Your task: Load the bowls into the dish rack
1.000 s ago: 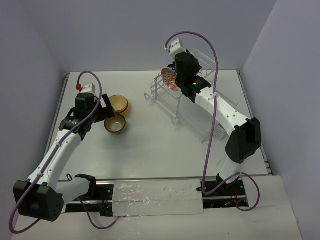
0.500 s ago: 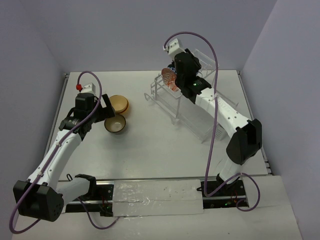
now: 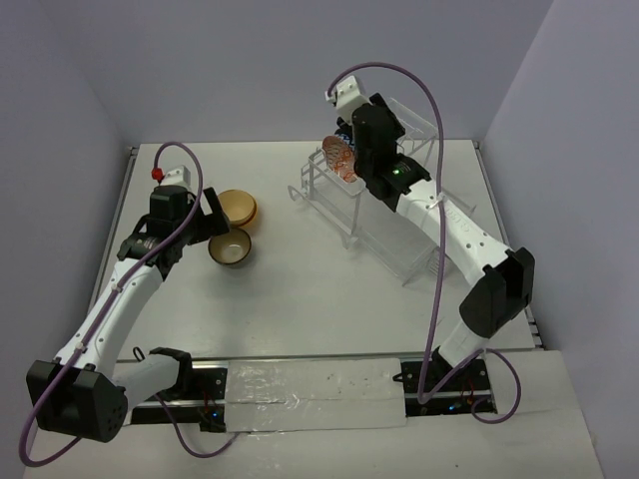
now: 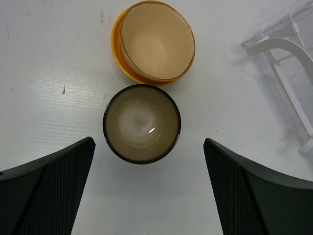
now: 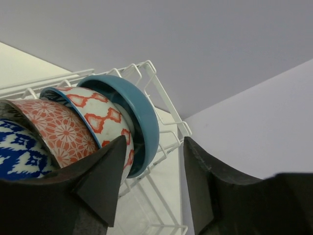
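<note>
1. Left gripper [image 4: 149,144]: I read the fingers as spread fully apart and holding nothing. They hang above the table [image 4: 49,73], on either side of the dark-rimmed bowl [image 4: 142,122] without touching it.

2. Dark-rimmed bowl: it stands upright on the table, mouth up. I judge it to be glazed and rigid, light enough for one arm, slippery on the wall and liable to chip. I would grip it at the rim, one finger inside and one outside, at 3 or 9 o'clock.

3. At 12 o'clock, just beside it, is the orange-yellow bowl [image 4: 117,49], with a tan bowl [image 4: 156,41] nested inside. I expect the pair to need separating, so I would lift the inner rim only.

4. Dish rack [image 3: 384,235]: from the loose bowls it sits at 2 o'clock, well apart. Its thin wire gives little cushioning, so I would set bowls down slowly.

5. Right gripper [image 5: 156,147]: it is at the rack's far end with the fingers parted and nothing clamped between them. Five bowls stand on edge in the slots: an orange-patterned one, a blue-and-white one [image 5: 19,147], a red floral one [image 5: 54,127], a zigzag one [image 5: 98,112] and a plain blue one [image 5: 142,112].
</note>
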You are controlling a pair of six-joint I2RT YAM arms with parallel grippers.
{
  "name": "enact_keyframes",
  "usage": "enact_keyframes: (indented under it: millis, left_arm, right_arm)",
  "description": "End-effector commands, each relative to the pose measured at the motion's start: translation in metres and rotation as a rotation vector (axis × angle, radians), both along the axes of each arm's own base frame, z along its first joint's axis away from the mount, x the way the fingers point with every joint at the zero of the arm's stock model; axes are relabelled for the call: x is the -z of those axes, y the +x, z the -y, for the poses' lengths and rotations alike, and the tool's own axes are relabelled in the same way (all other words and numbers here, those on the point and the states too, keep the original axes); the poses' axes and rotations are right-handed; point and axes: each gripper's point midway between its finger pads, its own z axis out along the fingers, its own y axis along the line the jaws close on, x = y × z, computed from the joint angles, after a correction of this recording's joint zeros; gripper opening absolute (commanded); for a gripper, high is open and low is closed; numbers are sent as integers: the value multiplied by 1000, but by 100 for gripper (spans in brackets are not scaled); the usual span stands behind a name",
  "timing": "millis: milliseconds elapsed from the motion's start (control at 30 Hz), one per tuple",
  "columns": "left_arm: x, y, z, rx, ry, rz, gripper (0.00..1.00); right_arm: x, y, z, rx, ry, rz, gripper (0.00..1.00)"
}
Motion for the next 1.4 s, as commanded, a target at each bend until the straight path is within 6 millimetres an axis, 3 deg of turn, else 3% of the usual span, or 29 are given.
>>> enact_keyframes:
  millis: [0, 233, 367, 400, 467, 500, 533, 600, 733, 867, 1167, 1367]
  left_arm:
    - [-8, 2, 1, 10, -12, 41, 99]
    - [-4, 2, -3, -17, -11, 30, 99]
    - [9, 3, -9, -57, 4, -18, 99]
    - [13, 3, -10, -63, 6, -31, 99]
    - [22, 4, -12, -78, 14, -67, 99]
    - [26, 3, -14, -85, 24, -81, 99]
    - [33, 4, -14, -88, 32, -106, 99]
    - [41, 3, -18, -98, 50, -137, 99]
    - [66, 3, -22, -108, 88, -232, 99]
    - [85, 4, -29, -124, 121, -296, 96]
    - [119, 6, -35, -142, 148, -417, 73]
    - [127, 8, -33, -136, 145, -443, 44]
  right_arm:
    - [-25, -19, -5, -60, 79, 37, 60]
    - [-48, -48, -12, -145, 279, 73, 73]
    - [-51, -72, -20, -241, 414, 76, 82]
    - [-62, -83, -18, -271, 452, 97, 82]
    - [-54, -93, -29, -340, 522, 72, 83]
    - [-62, -104, -28, -370, 556, 89, 84]
    - [-50, -107, -32, -384, 583, 65, 84]
    - [-55, -120, -36, -438, 636, 74, 84]
    - [-30, -131, -37, -458, 674, 35, 84]
    - [-21, -143, -37, -488, 714, 35, 84]
    - [-12, -152, -37, -514, 732, 37, 84]
    - [-9, -155, -33, -511, 729, 51, 84]
